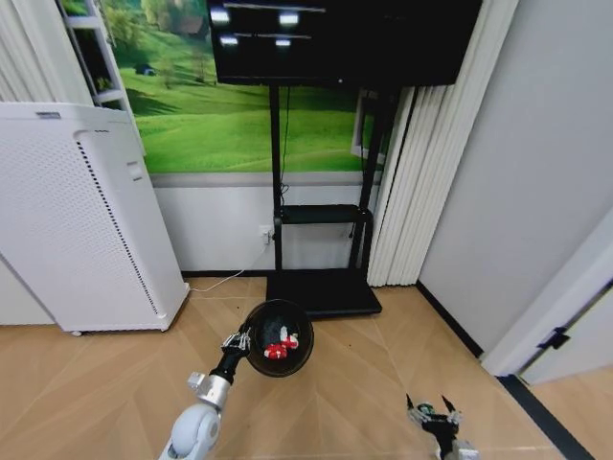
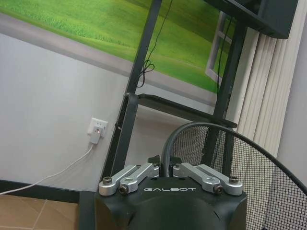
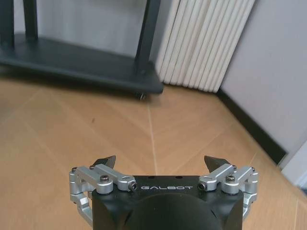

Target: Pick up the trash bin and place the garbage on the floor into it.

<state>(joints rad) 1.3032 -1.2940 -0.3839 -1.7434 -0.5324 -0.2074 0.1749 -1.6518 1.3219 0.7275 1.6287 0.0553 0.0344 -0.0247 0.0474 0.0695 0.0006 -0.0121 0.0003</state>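
My left gripper (image 1: 239, 341) is shut on the left rim of the trash bin (image 1: 299, 359), a round black wire-mesh basket held over the floor (image 1: 96, 383) with its mouth facing up at the head camera. Red-and-white crumpled garbage (image 1: 281, 349) lies inside it on the bottom. In the left wrist view the bin's rim and mesh (image 2: 249, 148) curve away from the left gripper (image 2: 164, 165), whose fingers clamp the rim. My right gripper (image 1: 431, 405) hangs low at the right, open and holding nothing; in the right wrist view this gripper (image 3: 159, 163) is above bare parquet.
A tall white perforated appliance (image 1: 77, 220) stands at the left. A black TV stand with a flat base (image 1: 321, 292) is just beyond the bin, against the wall. A white wall and door frame (image 1: 556, 316) close off the right side. A cable runs to a wall socket (image 2: 97, 129).
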